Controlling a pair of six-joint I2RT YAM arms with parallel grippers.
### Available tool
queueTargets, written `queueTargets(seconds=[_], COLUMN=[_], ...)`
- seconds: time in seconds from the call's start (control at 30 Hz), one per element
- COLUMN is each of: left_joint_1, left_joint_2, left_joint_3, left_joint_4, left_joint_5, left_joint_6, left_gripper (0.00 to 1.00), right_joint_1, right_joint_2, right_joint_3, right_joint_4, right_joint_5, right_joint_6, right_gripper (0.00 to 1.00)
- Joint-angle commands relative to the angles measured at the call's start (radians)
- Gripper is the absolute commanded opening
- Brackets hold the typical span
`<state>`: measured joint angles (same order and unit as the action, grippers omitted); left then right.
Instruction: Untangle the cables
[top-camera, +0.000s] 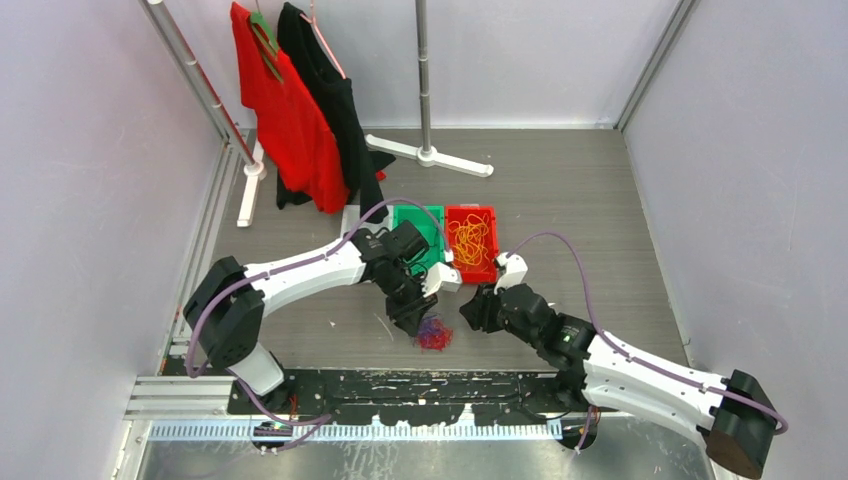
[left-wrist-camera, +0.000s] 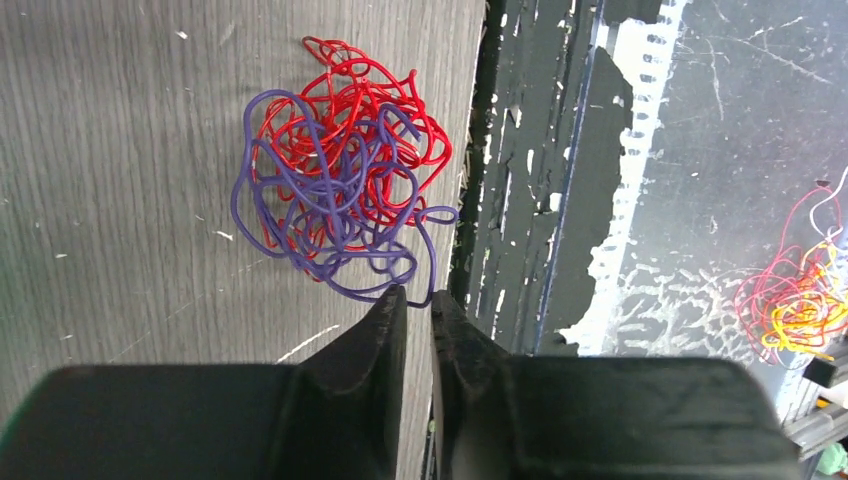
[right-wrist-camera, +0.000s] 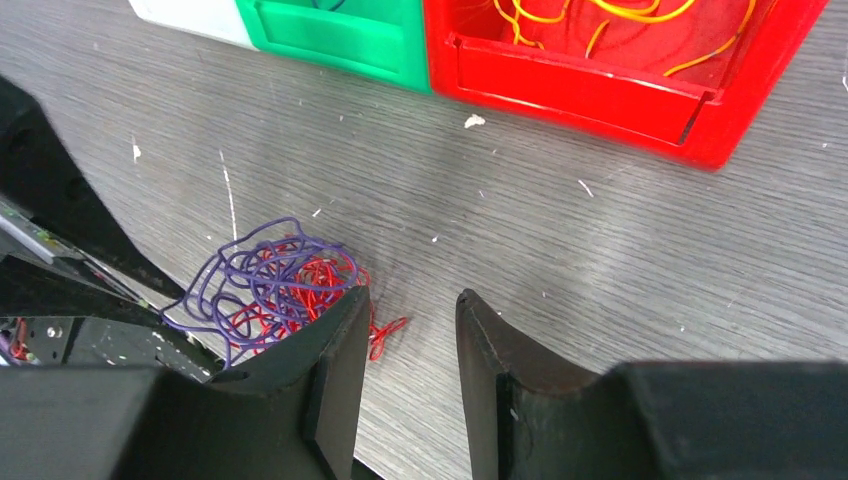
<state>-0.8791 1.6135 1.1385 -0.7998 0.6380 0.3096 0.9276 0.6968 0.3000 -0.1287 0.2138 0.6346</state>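
From above, a small tangled wad of thin red and dark purple cables (top-camera: 434, 335) lies on the grey wood-grain worktop (top-camera: 600, 200), near its front edge. The left gripper (top-camera: 411, 321) hangs just beside the wad. The right gripper (top-camera: 468, 309) is near it on the other side. Behind them a red plastic bin (top-camera: 478, 272) holds loose orange-yellow cables (top-camera: 470, 240) and touches a green plastic bin (top-camera: 422, 222).

In the left wrist view, the left fingers (left-wrist-camera: 385, 335) are almost pressed together with a slim gap. A purple loop at the wad's near edge dips to their tips. I cannot tell whether it is pinched (the strand is very thin).

In the right wrist view, the right fingers (right-wrist-camera: 335, 370) are spread with nothing between them, over bare worktop. The wad (right-wrist-camera: 270, 280) sits just beside one finger.
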Motion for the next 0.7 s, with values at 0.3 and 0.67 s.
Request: queueTargets(seconds=[0.3,0.67], left_joint_1=[-0.006,-0.007], left_joint_2=[-0.092,-0.167], left_joint_3=[0.123,0.261], left_joint_4=[-0.117,-0.266], left_joint_5=[-0.064,-0.135], left_joint_6=[0.062,0.043], left_gripper=[0.00,0.00], right_joint_1=[0.001,0.002], right_joint_2=[0.119,0.035], right_joint_3=[0.104,0.110], right_joint_4=[0.120,0.250], right_joint_5=[0.038,-0.166], right_joint_6=[-0.016,-0.157], right_gripper=[0.54,0.68])
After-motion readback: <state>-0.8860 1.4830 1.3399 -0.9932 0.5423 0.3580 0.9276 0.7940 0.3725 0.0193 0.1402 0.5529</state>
